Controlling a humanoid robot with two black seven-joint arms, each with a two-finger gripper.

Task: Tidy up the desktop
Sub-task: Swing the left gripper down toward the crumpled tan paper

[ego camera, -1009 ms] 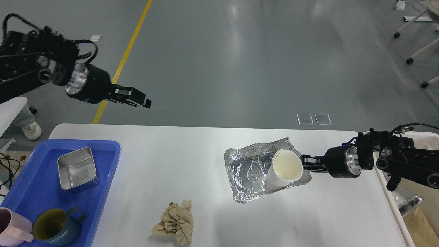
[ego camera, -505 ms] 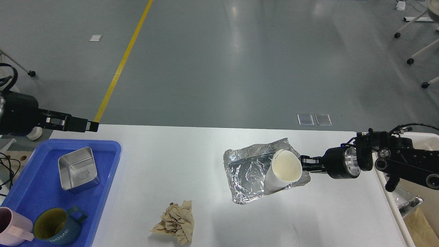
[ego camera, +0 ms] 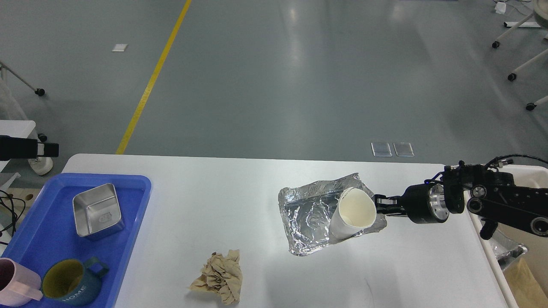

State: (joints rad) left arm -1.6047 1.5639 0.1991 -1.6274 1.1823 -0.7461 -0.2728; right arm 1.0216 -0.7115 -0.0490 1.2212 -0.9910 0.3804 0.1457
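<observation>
The white desktop (ego camera: 214, 205) holds a sheet of crumpled silver foil (ego camera: 306, 218) with a white paper cup (ego camera: 355, 211) tilted on it, mouth up and to the right. My right gripper (ego camera: 380, 204) comes in from the right and is shut on the cup's right rim; its fingertips are partly hidden behind the cup. A crumpled tan paper ball (ego camera: 218, 278) lies near the front edge. Only the dark tip of my left gripper (ego camera: 51, 149) shows at the left edge, above and beyond the table's far left corner.
A blue plastic tray (ego camera: 143, 196) at the left holds a square metal tin (ego camera: 96, 209), a teal mug (ego camera: 70, 284) and a pink mug (ego camera: 13, 284). A cream-white bin (ego camera: 520, 171) with foil and paper inside stands off the right edge.
My left arm has swung up and left, almost out of view. My right gripper has hardly moved, and neither have the cup and foil.
</observation>
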